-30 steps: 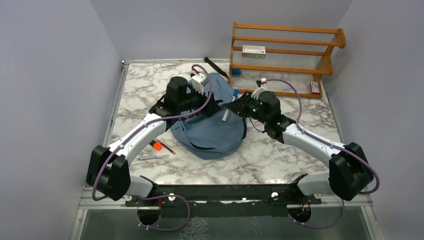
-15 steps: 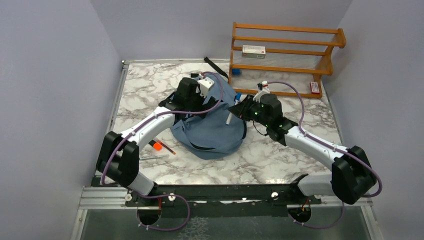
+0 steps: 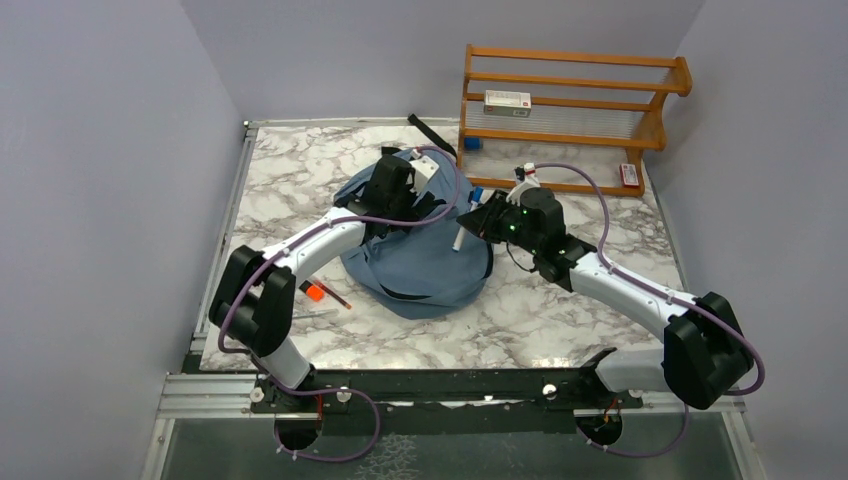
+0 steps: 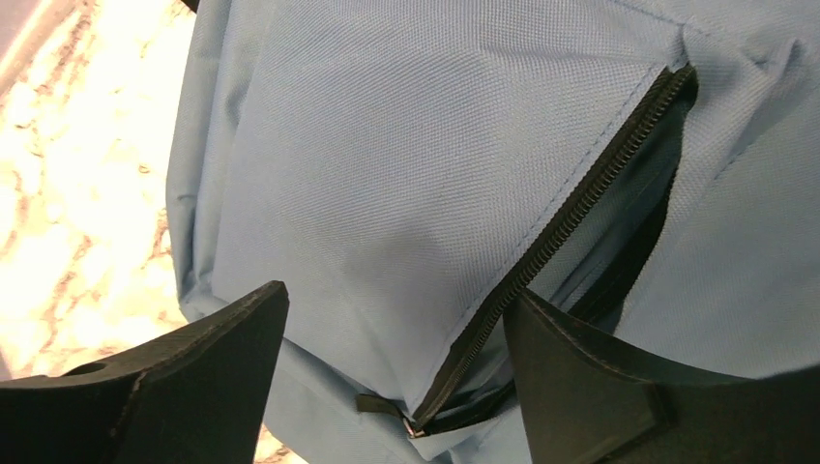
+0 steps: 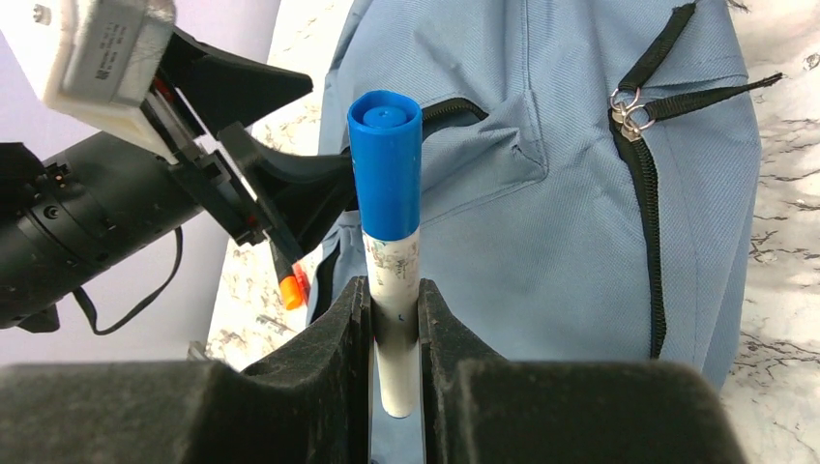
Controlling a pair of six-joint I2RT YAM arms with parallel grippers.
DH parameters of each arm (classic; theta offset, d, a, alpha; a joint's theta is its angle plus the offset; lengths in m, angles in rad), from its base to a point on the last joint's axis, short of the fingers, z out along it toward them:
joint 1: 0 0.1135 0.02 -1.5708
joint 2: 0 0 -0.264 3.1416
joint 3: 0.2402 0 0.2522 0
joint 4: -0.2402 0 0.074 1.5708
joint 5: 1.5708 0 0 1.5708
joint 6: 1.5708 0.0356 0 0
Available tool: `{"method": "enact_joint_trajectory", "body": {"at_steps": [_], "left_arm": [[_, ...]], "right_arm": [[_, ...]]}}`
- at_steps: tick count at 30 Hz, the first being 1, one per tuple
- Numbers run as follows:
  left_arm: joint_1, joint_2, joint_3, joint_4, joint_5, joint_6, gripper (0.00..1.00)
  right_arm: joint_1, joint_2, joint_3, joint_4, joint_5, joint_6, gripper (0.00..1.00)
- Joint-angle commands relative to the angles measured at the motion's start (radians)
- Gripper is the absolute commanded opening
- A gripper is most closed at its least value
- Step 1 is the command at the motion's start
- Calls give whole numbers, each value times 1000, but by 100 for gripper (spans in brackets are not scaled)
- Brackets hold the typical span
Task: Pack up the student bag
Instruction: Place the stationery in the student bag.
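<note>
From above, we see the student bag [image 3: 425, 270] slumped in the middle of the frame on the marble table [image 3: 560, 310]. A wooden rack [image 3: 570, 110] stands at the upper right, and an orange-capped pen [image 3: 314, 292] lies just left of the bag. The left gripper [image 3: 420, 205] hovers over the bag's upper part, though this view hides its fingers under the wrist. The left wrist view settles it: the two black fingers [image 4: 193, 367] stand wide apart with nothing between them. They frame blue fabric and a dark zipper [image 4: 551, 232] that gapes open on a diagonal at centre right. Only the right wrist view shows the other grip up close: the right gripper [image 5: 395, 290] is clamped on a white marker [image 5: 392, 261] with a blue cap, upright at the centre of the frame. There we also see two metal zipper pulls [image 5: 627, 106] at the upper right, and the left gripper at the upper left, close to the pocket opening
</note>
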Motion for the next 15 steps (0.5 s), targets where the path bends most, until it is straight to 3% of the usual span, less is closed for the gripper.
{"method": "enact_joint_trajectory", "body": {"at_steps": [1,8,11,15], "left_arm": [[-18,23,32,37,-91,34,72],[-18,3,14,63,-99,31,42],[-17,-8,16,64,-102,23,19],[-17,-23,34,63,-133,-11,10]], "right_arm": [[-1,-23,-3,-9,-28,5,1],[-1,-3,22,-11,-81,66,0],[-1,16,41,-12,-109,79,1],[-1,49,70,-3,-164,95,0]]}}
